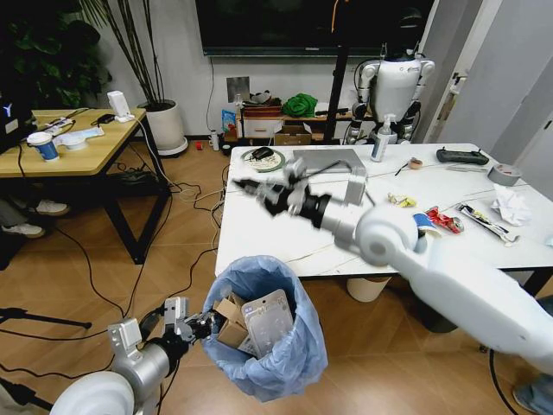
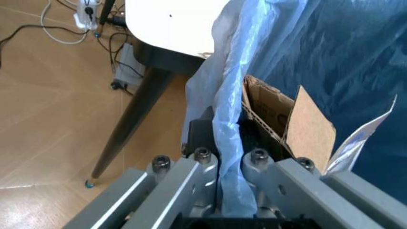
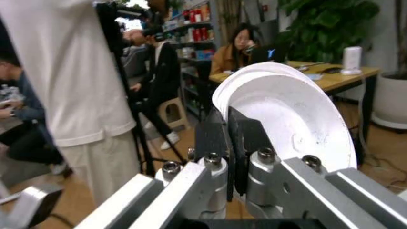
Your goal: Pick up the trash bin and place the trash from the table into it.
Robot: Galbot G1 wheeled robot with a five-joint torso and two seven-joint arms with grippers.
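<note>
Trash bin (image 1: 263, 333) held beside table (image 1: 259, 233) edge, left gripper (image 1: 192, 327) clenched on liner rim; white bowl pinched by right gripper (image 1: 259, 192) above tabletop, presumably for dropping.

Right tool (image 3: 230, 143) closed on the edge of a white bowl — people and a wooden table (image 3: 330, 78) behind, toward one o'clock.
</note>
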